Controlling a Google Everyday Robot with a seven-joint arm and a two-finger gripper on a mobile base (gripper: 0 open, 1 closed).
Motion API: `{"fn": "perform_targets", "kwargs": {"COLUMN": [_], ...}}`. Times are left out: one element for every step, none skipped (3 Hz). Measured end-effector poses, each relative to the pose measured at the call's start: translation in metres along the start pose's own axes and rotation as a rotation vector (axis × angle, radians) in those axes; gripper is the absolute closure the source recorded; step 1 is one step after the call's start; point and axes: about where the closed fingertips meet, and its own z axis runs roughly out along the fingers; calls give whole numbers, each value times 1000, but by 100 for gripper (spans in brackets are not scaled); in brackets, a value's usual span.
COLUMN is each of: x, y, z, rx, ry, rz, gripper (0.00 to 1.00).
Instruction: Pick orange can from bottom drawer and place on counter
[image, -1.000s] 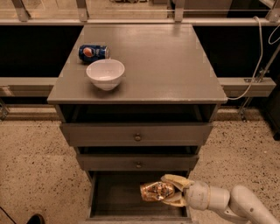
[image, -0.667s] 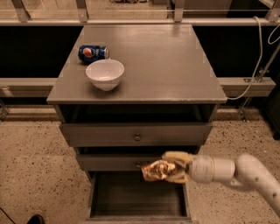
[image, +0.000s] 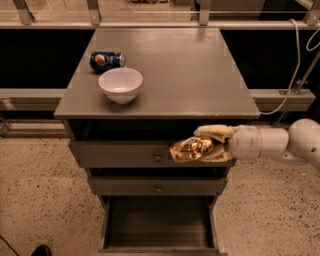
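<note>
Orange can (image: 192, 149) in jaws, higher, below counter (image: 175, 65)

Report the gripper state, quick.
Gripper: fingers shut on the orange can, held in front of the upper drawer, just below the counter.

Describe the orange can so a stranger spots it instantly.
Find the grey drawer cabinet's counter; just below its front edge, in front of the top drawer, the gripper holds the orange can. It is crinkled, shiny orange-gold, unlike the smooth blue can lying by the white bowl.
</note>
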Motion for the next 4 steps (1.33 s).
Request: {"fn": "perform_targets", "kwargs": {"x": [-17, -45, -30, -2], "y": [-83, -114, -144, -182], "z": [-28, -34, -39, -41], "rx": [4, -15, 46, 130], "ry": [39, 82, 117, 160], "rz": [-104, -192, -112, 115], "gripper": [100, 100, 100, 100]}}
